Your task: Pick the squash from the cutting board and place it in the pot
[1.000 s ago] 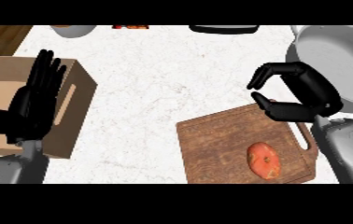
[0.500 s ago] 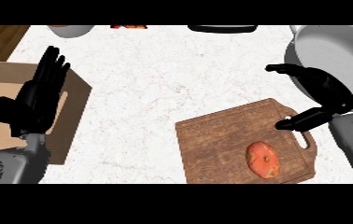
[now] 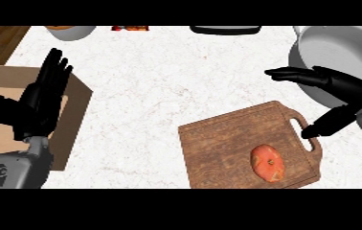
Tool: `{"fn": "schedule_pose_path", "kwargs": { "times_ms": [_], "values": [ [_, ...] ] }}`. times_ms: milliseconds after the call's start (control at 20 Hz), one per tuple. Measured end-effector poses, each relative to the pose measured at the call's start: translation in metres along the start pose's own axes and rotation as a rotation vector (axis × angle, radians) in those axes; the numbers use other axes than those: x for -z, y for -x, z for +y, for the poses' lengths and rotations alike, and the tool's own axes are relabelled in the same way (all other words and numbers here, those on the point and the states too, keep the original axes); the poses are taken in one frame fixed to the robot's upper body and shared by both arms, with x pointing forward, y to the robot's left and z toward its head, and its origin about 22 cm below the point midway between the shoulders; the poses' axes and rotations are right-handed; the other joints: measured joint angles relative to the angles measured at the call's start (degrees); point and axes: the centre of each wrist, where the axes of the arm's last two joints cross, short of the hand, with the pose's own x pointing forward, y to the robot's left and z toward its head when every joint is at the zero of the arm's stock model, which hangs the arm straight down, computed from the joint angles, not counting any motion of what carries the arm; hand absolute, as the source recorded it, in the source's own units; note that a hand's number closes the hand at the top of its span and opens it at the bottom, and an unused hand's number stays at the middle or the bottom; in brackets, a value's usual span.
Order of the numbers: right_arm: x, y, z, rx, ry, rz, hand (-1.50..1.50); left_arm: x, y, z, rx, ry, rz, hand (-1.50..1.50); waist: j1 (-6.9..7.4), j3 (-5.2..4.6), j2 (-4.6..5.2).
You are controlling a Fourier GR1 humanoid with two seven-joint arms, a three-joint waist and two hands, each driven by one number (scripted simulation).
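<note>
Hovering spread and unclenched beside the handle end of the brown wooden cutting board [image 3: 219, 145], the right hand [image 3: 333, 84] holds nothing. The orange-red squash [image 3: 268, 162] lies untouched on the board.

Risk: the rounded squash may roll when pinched.

The grey metal pot [image 3: 331, 49] stands just behind the hand, so the wrist could knock it. The left hand [image 3: 41, 104] rests open over a tan box [image 3: 78, 107].

The bench [image 3: 176, 75] was surfaced in white stone, faintly veined in grey and left matt. The cutting board [image 3: 219, 147] was made of brown wood, its grain plainly shown. The squash [image 3: 268, 162] was covered by smooth orange skin, mottled paler in places. The pot [image 3: 332, 47] was formed of dull grey metal. The left hand [image 3: 39, 109] and right hand [image 3: 339, 84] were finished in matt black, the left forearm [image 3: 21, 169] in smooth grey.
</note>
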Motion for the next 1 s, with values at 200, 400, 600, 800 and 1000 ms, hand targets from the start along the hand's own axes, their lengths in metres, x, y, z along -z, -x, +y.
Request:
{"fn": "schedule_pose_path", "kwargs": {
  "times_ms": [200, 400, 600, 800, 1000],
  "values": [
    [0.013, -0.021, 0.006, -0.127, -0.191, 0.028, -1.5, 0.0, 0.0, 0.005, 0.004, -0.009, 0.008, 0.0, -0.57, -0.05, -0.24],
    [0.02, -0.035, 0.02, -0.206, -0.339, 0.059, -1.5, 0.001, -0.004, 0.002, 0.0, -0.01, 0.01, 0.0, -0.89, -0.05, -0.3],
    [0.025, -0.043, 0.042, -0.234, -0.427, 0.08, -1.5, 0.003, -0.002, 0.002, -0.002, -0.018, 0.014, 0.0, -1.12, -0.04, -0.27],
    [0.021, -0.048, 0.053, -0.231, -0.459, 0.093, -1.5, -0.001, -0.006, 0.002, 0.003, -0.019, 0.009, 0.0, -1.13, -0.04, -0.28],
    [0.017, -0.043, 0.069, -0.238, -0.482, 0.11, -1.5, 0.003, -0.007, 0.005, -0.002, -0.018, 0.011, 0.0, -1.1, -0.03, -0.22]
  ]
}}
